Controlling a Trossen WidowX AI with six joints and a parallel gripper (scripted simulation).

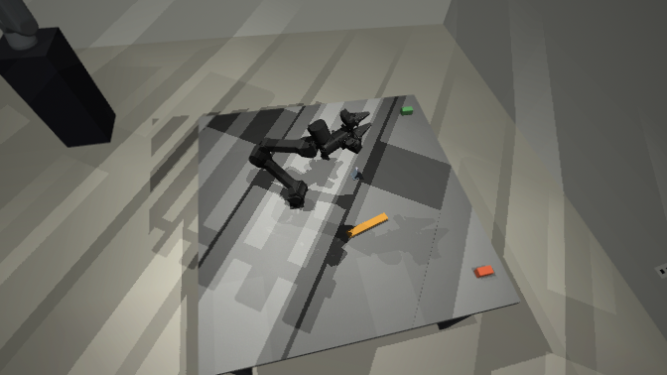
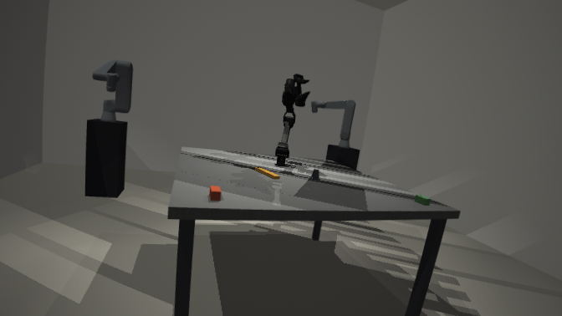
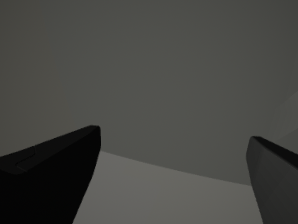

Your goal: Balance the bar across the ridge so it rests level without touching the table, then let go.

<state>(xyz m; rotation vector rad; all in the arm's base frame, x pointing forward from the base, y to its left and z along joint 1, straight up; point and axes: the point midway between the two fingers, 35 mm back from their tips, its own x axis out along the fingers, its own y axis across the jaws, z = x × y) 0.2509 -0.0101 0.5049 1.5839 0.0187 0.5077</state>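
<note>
The orange bar lies flat on the table. The ridge, a small blue-grey piece, stands on the table apart from the bar, farther back in the top view and to the bar's right in the exterior view. My gripper is open and empty, raised high above the table and away from both bar and ridge. The wrist view shows only the two fingers with wall and floor or wall surfaces beyond; neither bar nor ridge is in it.
A red block sits near one table corner and a green block near another. Grey robot arms stand on black pedestals off the table. Striped shadows cross the table top.
</note>
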